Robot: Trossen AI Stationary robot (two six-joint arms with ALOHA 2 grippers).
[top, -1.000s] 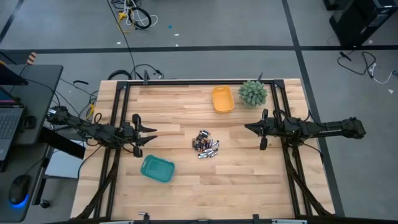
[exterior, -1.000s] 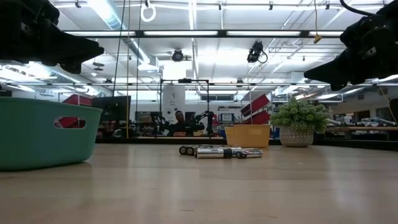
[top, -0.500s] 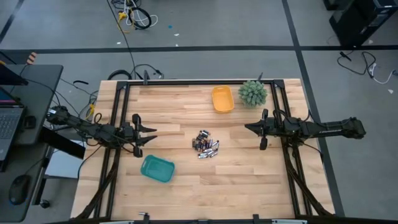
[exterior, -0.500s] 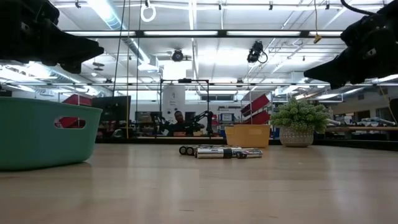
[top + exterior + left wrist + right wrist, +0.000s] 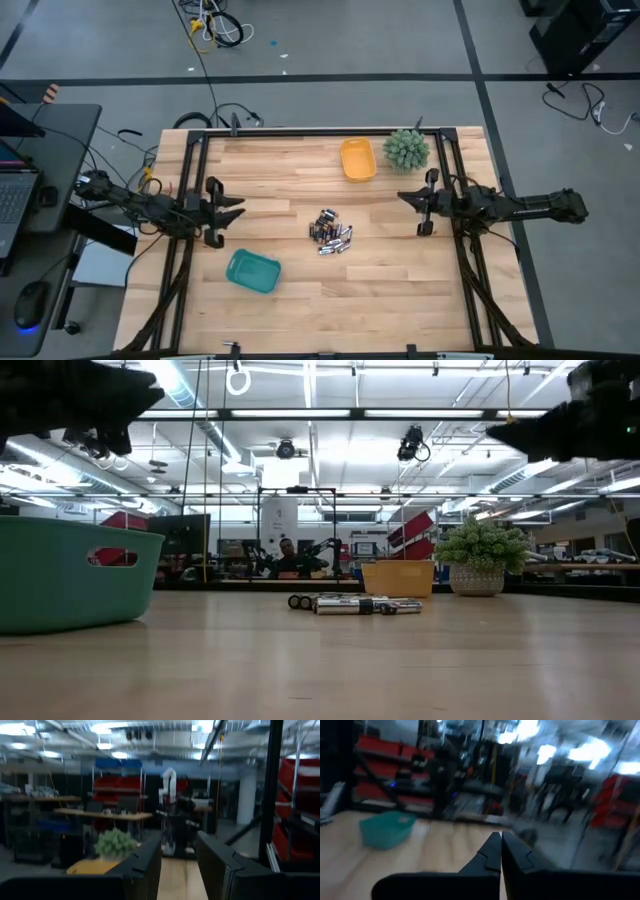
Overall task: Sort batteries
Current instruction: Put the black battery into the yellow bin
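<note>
We found the batteries [image 5: 331, 233] lying in one loose heap near the middle of the wooden tabletop [image 5: 300, 300], some dark and some silvery, touching or overlapping one another. In the low view the same heap [image 5: 355, 603] lay flat on the wood, in front of the yellow tray [image 5: 398, 577].

The left gripper [image 5: 236, 206] hung above the left part of the tabletop, well apart from the batteries, pointing toward the middle. Its fingers [image 5: 145, 862] stood part-way open with a clear gap between them, and nothing sat in that gap. The right gripper [image 5: 403, 197] hung above the right part of the tabletop, also clear of the heap, pointing inward. Its fingers [image 5: 492, 851] were pressed together at the tips and held nothing.

We noted a teal tray [image 5: 252, 271] toward the near left, just below the left gripper in the high view. The yellow tray [image 5: 357, 159] sat at the far edge, and a small green plant [image 5: 406, 149] stood just beside it to the right. We saw no battery in either tray from above.
</note>
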